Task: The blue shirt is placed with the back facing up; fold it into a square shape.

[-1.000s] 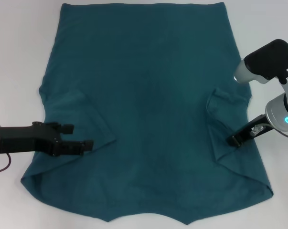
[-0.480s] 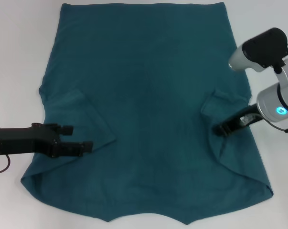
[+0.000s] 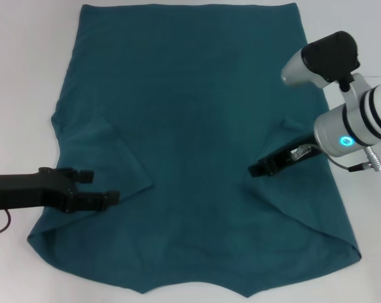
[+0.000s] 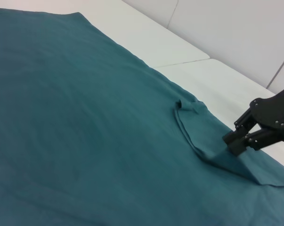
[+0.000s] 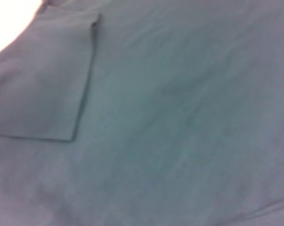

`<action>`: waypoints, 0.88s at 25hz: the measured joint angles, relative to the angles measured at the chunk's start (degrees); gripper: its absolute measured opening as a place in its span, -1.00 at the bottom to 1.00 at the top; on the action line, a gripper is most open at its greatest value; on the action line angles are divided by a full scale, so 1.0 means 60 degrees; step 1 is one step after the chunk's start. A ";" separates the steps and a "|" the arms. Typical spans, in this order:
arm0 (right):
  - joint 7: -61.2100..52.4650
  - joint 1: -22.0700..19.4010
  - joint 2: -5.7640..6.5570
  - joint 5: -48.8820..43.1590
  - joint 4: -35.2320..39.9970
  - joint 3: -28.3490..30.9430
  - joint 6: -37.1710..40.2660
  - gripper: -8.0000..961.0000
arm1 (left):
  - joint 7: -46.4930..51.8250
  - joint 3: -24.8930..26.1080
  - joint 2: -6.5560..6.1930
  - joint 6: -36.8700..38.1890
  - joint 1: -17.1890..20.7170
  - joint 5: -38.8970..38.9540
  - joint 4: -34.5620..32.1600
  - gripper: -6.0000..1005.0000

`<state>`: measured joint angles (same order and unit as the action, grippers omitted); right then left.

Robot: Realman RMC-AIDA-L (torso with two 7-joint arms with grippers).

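Right now the blue shirt [image 3: 196,139] is lying flat on the white table [image 3: 19,76], plain back facing up, filling most of the space in front of the robot. Its long axis is running straight away from the robot: the straight hem is at the far end, and the collar end, with its shallow notch, is nearest the robot's body. Both short sleeves are already lying folded inward onto the back.

The left gripper [image 3: 100,187] is reaching in low from the shirt's left edge. Its two dark fingers are standing apart with a gap between them, holding nothing, and the folded left sleeve [image 3: 111,154] is sitting just beyond and under its tips. It seems to be parked there because that sleeve's fold is finished and the cloth needs no further holding.

The right gripper [image 4: 238,140] is pressing down at the inner edge of the folded right sleeve [image 4: 198,129], with the sleeve's flap trailing back from its tips, toward the shirt's right edge. Its fingers are drawn close together at the cloth, and I am judging that they are pinching the sleeve's fabric, probably to lay the fold flat toward the centre; the exact contact is hard to make out. The right wrist camera is showing only shirt cloth, including the far left sleeve's squared flap.
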<state>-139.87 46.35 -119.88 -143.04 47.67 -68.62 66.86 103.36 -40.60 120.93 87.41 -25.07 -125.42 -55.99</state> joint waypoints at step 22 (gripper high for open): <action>0.0337 -0.0457 0.0413 -0.0099 0.0952 0.0140 0.0654 0.55 | 0.6091 0.0299 -0.0077 0.0036 0.0158 -0.3306 -0.1887 0.88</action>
<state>-137.85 43.61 -117.40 -143.63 53.39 -67.78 70.78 139.90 -38.81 120.47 87.62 -24.12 -145.26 -67.31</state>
